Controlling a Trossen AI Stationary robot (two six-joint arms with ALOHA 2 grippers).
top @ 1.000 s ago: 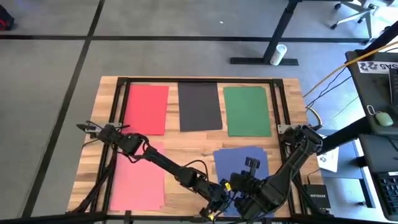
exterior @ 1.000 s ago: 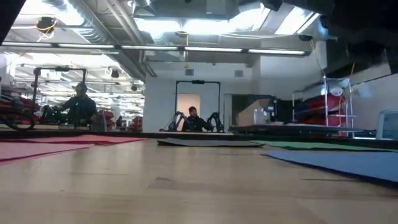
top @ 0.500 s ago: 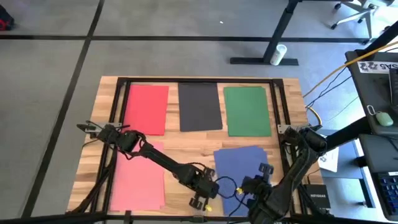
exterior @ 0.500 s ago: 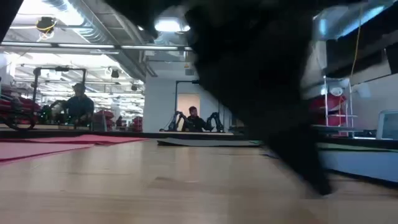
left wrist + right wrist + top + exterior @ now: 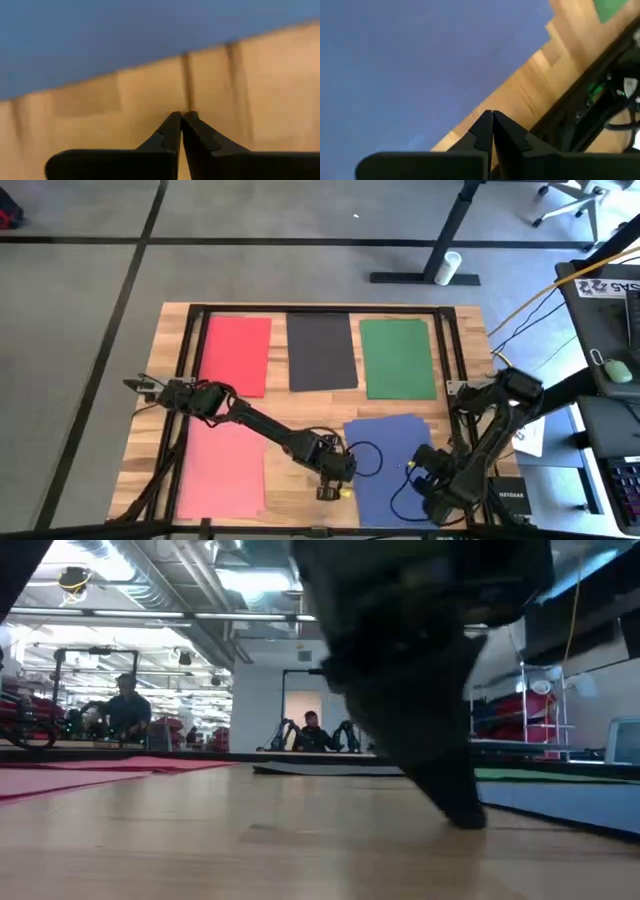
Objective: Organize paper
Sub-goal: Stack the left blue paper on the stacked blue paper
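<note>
Currently, blue paper (image 5: 388,465) lies at the wooden surface's (image 5: 300,405) near edge; red, black and green sheets lie beyond it, pink to its left. My left gripper (image 5: 180,119), fingers pressed together, sits just off its left edge; my right gripper (image 5: 492,117), likewise closed, at its right edge.

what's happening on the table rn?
Two arms are sorting coloured paper on the wooden table. Red paper, black paper and green paper lie side by side along the far edge. Pink paper lies near left, blue paper near right. The left pincer, shut, is low by the blue sheet's left edge; the right pincer, also shut, is by its right edge.
</note>
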